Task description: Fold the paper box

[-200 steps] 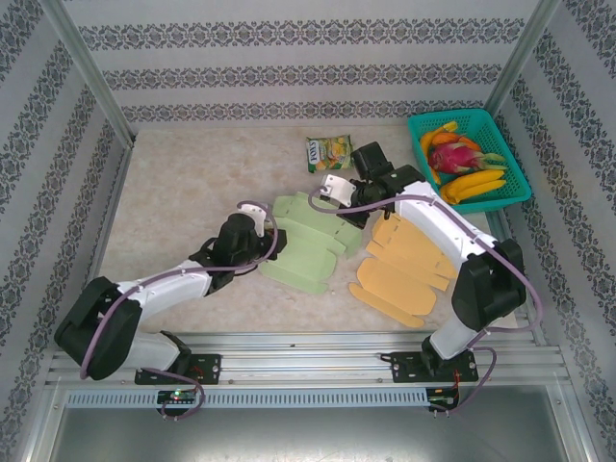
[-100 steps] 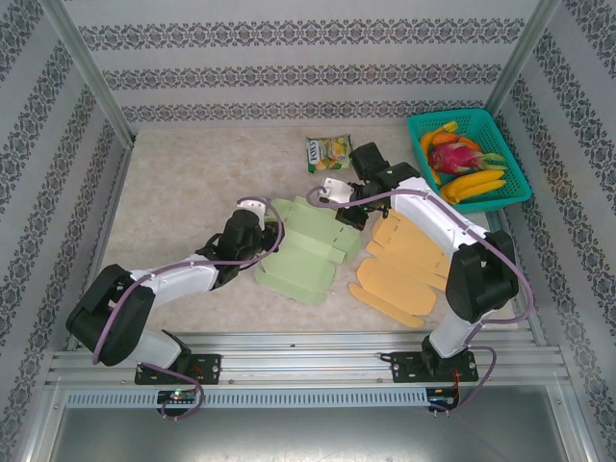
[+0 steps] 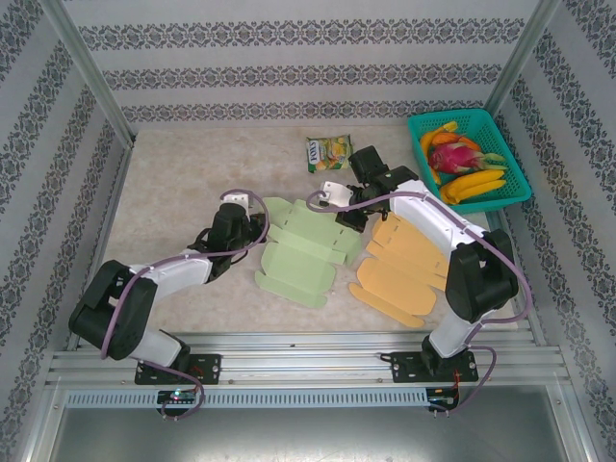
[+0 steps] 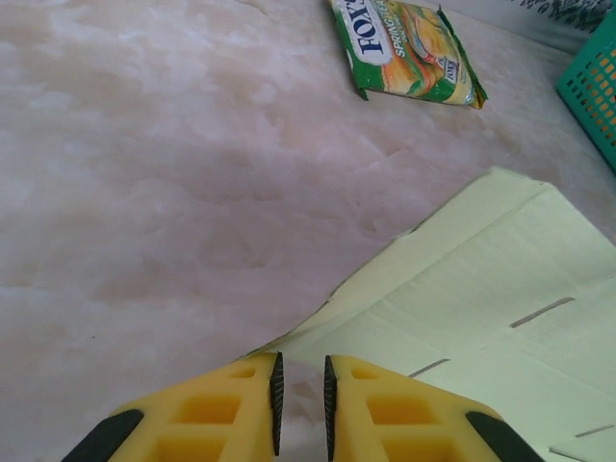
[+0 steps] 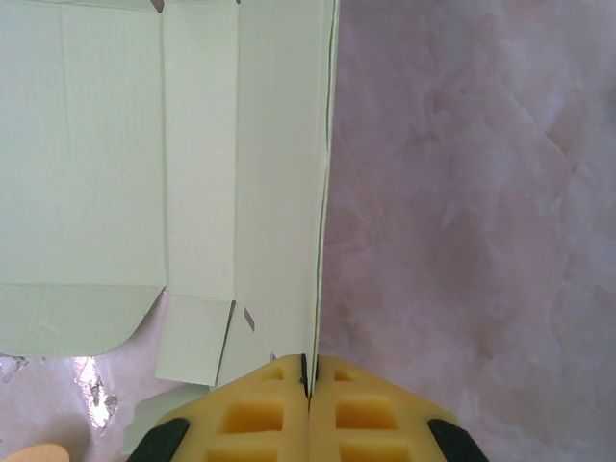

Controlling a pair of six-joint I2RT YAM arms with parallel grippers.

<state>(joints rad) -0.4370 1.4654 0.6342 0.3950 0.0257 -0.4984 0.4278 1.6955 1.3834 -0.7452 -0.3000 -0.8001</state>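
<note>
top external: left hand, nearly pressed together, has slid off the green box blank; right hand pinches its edge, so folding looks unfinished.

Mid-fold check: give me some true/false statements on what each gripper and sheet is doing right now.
The right gripper is shut on an edge of the green paper box. True.
The orange paper box lies flat, right of the green one. True.
The left gripper sits at the orange paper box. False: it is at the green paper box's left edge.
The snack packet lies inside the basket. False: it lies on the table, apart from it.
The basket holds fruit. True.
</note>
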